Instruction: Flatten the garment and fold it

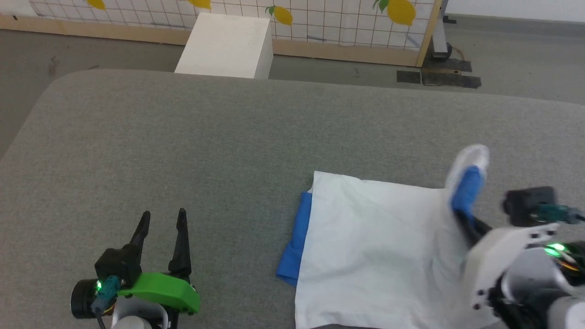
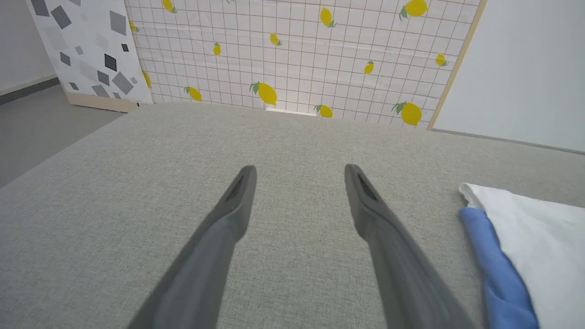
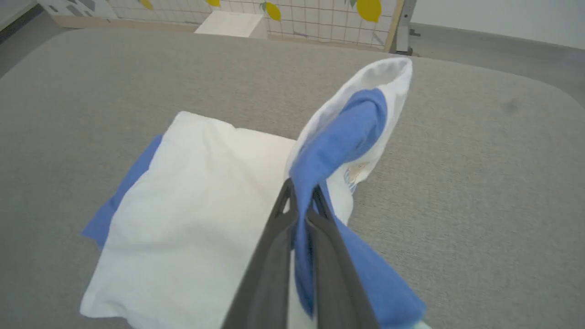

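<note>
Garment (image 1: 374, 246) blue fold clamped in right jaws; left jaws wide, off cloth.

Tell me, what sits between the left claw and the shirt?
Nothing: bare grey surface runs from the left gripper to the shirt, as the head and left wrist views show.

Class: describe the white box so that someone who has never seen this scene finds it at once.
Look past the far edge of the big grey table to the lemon-patterned panel. The white box stands on the floor before it. It is plain and hard-edged, unlike the soft white and blue shirt on the table.
</note>
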Tool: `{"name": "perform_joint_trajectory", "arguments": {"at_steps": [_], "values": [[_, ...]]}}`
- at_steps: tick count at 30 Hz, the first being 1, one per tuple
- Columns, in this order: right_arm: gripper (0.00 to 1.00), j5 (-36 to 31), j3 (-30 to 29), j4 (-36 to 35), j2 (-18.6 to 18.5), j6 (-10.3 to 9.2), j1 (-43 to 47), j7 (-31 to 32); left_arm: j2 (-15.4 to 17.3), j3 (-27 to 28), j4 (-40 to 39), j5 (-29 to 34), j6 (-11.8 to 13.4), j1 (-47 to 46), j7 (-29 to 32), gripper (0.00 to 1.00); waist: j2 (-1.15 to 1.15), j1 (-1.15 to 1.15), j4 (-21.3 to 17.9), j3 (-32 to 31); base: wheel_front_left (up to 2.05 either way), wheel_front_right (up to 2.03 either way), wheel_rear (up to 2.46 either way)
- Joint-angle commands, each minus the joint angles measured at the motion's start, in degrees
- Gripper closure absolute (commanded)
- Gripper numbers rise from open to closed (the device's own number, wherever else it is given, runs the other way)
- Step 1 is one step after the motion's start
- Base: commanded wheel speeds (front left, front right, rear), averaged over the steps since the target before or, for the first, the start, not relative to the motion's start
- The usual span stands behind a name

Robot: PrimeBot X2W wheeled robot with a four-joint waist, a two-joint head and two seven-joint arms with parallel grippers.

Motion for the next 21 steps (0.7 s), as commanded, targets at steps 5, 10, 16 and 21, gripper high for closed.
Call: {"name": "perform_joint_trajectory", "arguments": {"at_steps": [5,10,16,21], "values": [[1.0,-0.5,11.5,0.5,0.0,-0.08,-5.0,1.4,-0.9,-0.4,0.1,0.1,-0.6,-1.6,-0.3,0.0,0.0,0.0,1.6,2.1,0.0,0.0,0.0],[1.0,0.1,19.2,8.1,0.0,-0.08,-10.4,0.6,-1.4,-0.9,0.1,0.1,-1.0,-3.4,-0.3,0.0,0.0,0.0,3.5,4.7,0.0,0.0,0.0],[1.0,1.1,22.9,18.9,0.0,-0.08,-15.6,-0.6,-2.2,-1.3,0.1,0.4,-0.9,-4.7,-0.3,0.0,0.0,0.0,5.4,7.4,0.0,0.0,0.0],[0.96,3.5,23.8,25.7,0.0,-0.08,-17.8,-0.6,-2.6,-1.1,0.3,0.5,-1.0,-4.9,-0.3,0.0,0.0,0.0,5.8,8.2,0.0,0.0,0.0]]}}
